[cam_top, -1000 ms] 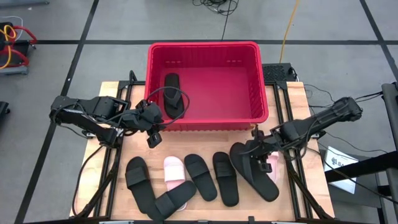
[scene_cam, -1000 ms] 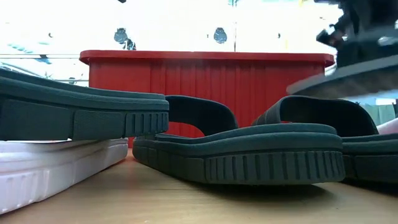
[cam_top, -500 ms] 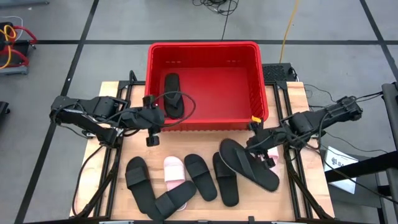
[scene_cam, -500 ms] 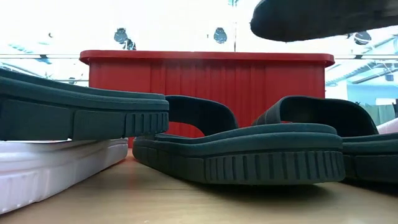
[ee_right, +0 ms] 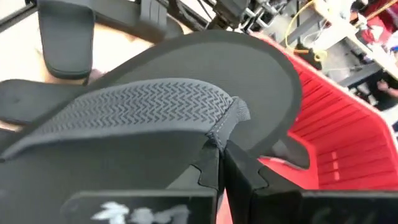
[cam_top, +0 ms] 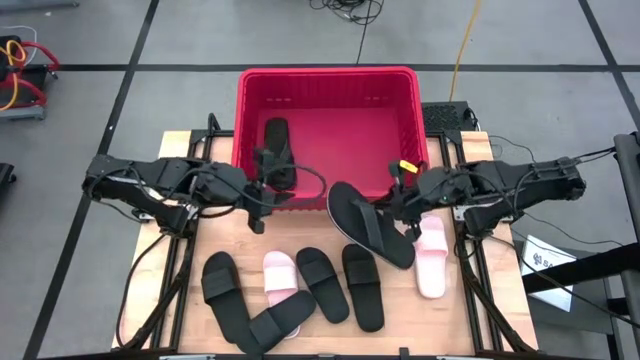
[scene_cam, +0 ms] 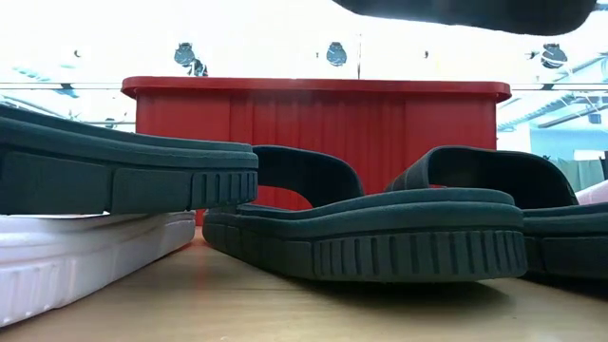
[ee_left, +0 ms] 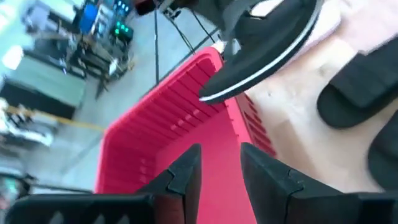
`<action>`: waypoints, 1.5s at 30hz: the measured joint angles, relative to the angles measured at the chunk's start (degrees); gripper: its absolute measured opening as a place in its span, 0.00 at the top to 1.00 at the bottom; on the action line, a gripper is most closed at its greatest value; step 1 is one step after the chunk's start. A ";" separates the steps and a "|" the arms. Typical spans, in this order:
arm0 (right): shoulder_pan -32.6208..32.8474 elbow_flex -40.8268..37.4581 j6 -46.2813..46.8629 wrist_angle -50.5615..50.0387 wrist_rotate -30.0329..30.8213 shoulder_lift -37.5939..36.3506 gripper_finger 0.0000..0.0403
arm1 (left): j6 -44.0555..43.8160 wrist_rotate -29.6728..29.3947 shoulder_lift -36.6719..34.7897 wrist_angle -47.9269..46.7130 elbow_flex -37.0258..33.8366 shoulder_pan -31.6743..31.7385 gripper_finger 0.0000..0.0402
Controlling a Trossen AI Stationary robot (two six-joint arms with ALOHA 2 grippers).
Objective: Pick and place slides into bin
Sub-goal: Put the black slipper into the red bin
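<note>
Slides are the load here: the black flip-flop [cam_top: 370, 224] pinched by its strap between the pressed-together fingers of the right gripper [cam_top: 398, 200] has risen higher off the boards since a second ago, when it hung above the footwear at the table's right, and has swung toward the red bin [cam_top: 327, 76], its toe end now at the bin's near wall. With it gone, the pink slide [cam_top: 432, 256] beneath shows in full. The right arm reaches in level from the right, its wrist beside the bin's near right corner. The left gripper [cam_top: 262, 172], fingers spread and holding nothing, has moved from the table beside the bin to its near left rim, apparently just above it, close to the black flip-flop [cam_top: 277, 150] lying inside. Four black slides [cam_top: 362, 285] and a second pink slide [cam_top: 281, 277] rest unmoved in a row along the wooden table [cam_top: 470, 330].
</note>
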 joint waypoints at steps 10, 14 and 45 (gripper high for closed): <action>-7.06 0.00 -2.20 7.31 -8.54 -0.02 1.00 | 17.41 0.01 5.48 8.80 0.00 0.58 0.70; -8.03 0.00 -2.18 7.47 -9.01 -0.02 1.00 | 22.19 -1.55 6.35 11.89 0.00 0.57 0.70; -8.16 -0.09 -1.30 8.39 -8.98 -0.02 1.00 | 32.21 -2.13 9.77 14.82 0.02 1.49 0.70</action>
